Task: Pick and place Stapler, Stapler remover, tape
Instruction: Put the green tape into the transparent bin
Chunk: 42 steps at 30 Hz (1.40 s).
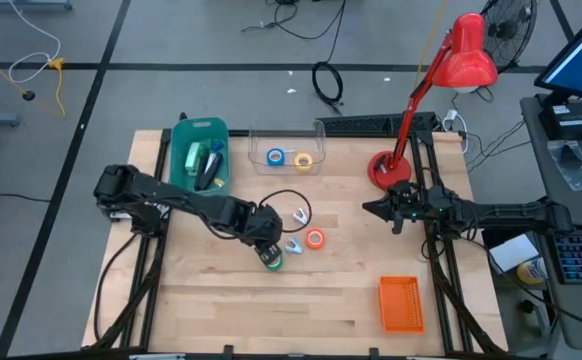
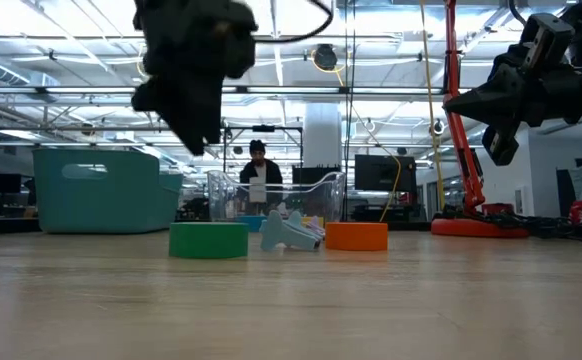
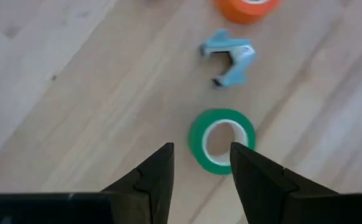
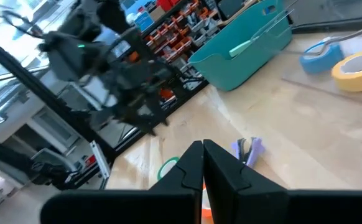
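While my left gripper [image 3: 201, 167] hangs above the worktop with its fingers [image 3: 157, 171] parted and empty, the green tape roll [image 3: 221, 140] lies flat just beyond their tips, near the middle of the worktop and a little toward its front edge. Just past it rests the pale blue staple remover [image 3: 229, 58], then the orange tape roll [image 1: 315, 239]. Blue [image 1: 275, 157] and yellow [image 1: 303, 159] rolls sit in the clear tray [image 1: 318, 128] at the back edge, beside the teal bin [image 1: 183, 152]. My right gripper [image 1: 391, 209] waits near the right edge, fingers pressed together. I judge the roll light, stiff and smooth-sided; one finger through the core and one outside, pinching the wall, looks surest.
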Tool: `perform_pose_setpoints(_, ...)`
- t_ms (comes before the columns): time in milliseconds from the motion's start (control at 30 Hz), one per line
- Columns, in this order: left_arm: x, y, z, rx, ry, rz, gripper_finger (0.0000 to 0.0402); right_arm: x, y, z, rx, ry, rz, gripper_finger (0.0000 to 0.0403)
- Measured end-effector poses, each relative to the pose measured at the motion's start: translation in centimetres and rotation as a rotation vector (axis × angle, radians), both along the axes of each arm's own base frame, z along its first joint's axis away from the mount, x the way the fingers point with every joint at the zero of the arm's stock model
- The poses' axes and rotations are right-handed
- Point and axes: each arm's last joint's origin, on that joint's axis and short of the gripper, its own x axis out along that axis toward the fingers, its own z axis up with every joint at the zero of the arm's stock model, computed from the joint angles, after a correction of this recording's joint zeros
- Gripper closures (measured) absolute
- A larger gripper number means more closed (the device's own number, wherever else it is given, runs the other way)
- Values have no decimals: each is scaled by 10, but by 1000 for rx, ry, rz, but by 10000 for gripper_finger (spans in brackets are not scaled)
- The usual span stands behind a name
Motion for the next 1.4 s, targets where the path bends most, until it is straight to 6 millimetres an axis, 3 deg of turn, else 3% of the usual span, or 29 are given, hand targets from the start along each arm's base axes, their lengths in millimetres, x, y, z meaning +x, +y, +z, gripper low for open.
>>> perform_pose_setpoints(200,-7,8,-29,-20,12,83,240,0,2,0,2,0,55,399)
perform_pose_setpoints(433,-2,3,-40,-52,-89,99,240,0,2,0,2,0,55,399)
perform_pose_setpoints(800,2,-14,-77,-111,59,16,240,0,2,0,2,-1,55,399)
perform_pose_setpoints(1200,5,-11,-95,-120,125,78,241,0,2,0,2,-2,55,399)
perform_pose_setpoints(1300,5,-12,-104,-127,169,82,254,0,2,0,2,-2,55,399)
perform_pose_setpoints(1400,5,-14,-108,-126,187,85,295,0,2,1,2,-8,55,399)
